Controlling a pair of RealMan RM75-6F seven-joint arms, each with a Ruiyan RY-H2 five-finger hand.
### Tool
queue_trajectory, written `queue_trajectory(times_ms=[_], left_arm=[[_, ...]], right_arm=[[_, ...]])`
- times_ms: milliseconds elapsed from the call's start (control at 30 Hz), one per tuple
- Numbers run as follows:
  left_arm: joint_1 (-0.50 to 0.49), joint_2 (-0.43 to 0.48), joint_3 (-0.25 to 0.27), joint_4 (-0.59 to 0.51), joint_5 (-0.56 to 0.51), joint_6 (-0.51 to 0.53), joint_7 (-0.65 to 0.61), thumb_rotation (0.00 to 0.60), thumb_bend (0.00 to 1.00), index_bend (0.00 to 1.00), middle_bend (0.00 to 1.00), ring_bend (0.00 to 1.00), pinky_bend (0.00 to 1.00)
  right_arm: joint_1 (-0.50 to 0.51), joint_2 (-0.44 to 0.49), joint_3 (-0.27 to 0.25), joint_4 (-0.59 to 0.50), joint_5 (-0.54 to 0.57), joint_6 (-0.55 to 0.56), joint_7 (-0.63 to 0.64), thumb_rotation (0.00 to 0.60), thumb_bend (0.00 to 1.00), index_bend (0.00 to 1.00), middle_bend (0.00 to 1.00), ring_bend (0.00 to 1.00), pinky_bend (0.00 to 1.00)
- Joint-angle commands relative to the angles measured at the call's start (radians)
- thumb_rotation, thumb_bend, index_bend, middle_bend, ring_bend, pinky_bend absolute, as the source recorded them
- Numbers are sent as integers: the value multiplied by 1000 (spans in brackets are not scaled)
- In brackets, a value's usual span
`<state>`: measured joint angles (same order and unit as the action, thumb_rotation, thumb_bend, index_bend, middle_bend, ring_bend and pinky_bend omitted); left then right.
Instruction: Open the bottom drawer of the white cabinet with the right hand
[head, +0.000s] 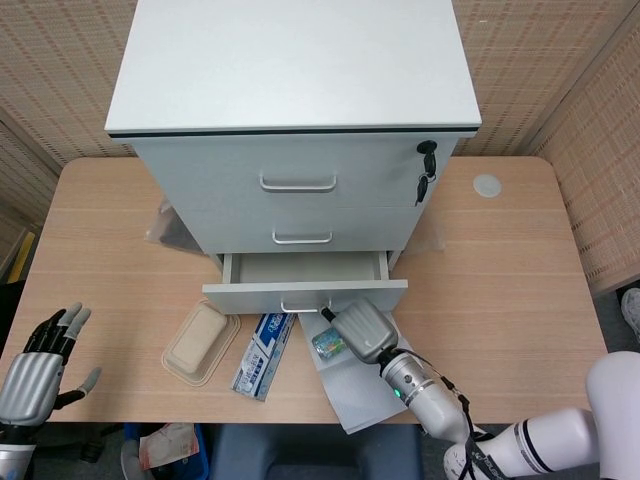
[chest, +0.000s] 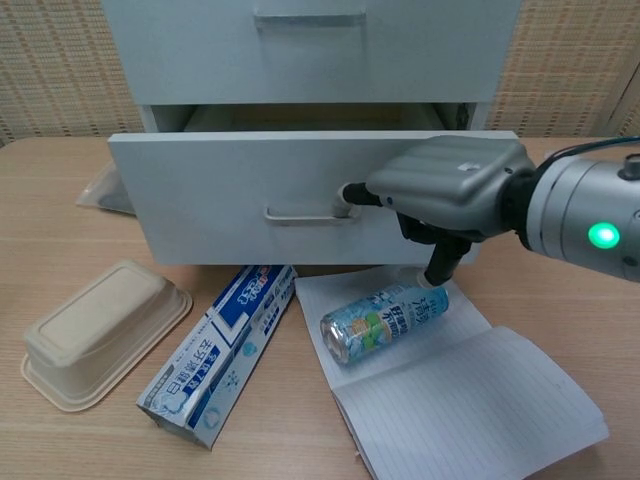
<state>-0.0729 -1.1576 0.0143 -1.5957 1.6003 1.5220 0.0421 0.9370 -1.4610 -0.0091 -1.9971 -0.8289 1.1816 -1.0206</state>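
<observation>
- A light wooden table (head: 500, 260) fills the scene, with woven straw-coloured wall panels (head: 60, 90) behind it; the white cabinet (head: 295, 110) stands at the table's far middle.
- The cabinet has three drawers stacked one above another; keys (head: 426, 172) hang from a lock at the upper right of its front.
- The bottom drawer (chest: 290, 200) stands pulled out toward me — its front panel juts forward of the two above, and the head view looks down into its pale interior (head: 303, 268).
- My right hand (chest: 440, 185) is at the right end of the drawer's handle (chest: 305, 213); a dark fingertip (chest: 352, 193) hooks it, so I am grasping the handle; the other fingers are curled under the grey shell, and a green light glows on my forearm.
- My left hand (head: 40, 355) hovers off the table's near-left edge, fingers spread and holding nothing.
- Just in front of the drawer lies an open lined notebook (chest: 470, 390); a drink can (chest: 385, 318) lies on its side on the upper page, beneath my right hand.
- A blue-and-white toothpaste box (chest: 220, 350) lies slantwise left of the notebook — its far end reaches under the drawer front.
- A beige lidded food container (chest: 95, 330) sits further left, apart from the box.
- A clear plastic bag (head: 165, 225) shows beside the cabinet's left side; a small round disc (head: 487, 185) rests on the table to the cabinet's right.
</observation>
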Motion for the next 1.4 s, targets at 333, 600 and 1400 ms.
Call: queue_trajectory(times_ms=[333,600,1400], left_arm=[[3,2,2,1,2,3,0,600,289,8,0,28,114],[3,0,1,2,6,5,0,600,289,8,0,28,115],[3,-1,3,-5,12,5,14,600,289,8,0,28,114]], right_arm=[[-18,1,-38,-37,-32,15,-22,600,293,150,939,927,825],[-36,7,-65,-78,-72,35,-41,600,292,150,939,927,825],[-99,12,-136,-147,-180,53,-80,600,293,150,939,927,825]])
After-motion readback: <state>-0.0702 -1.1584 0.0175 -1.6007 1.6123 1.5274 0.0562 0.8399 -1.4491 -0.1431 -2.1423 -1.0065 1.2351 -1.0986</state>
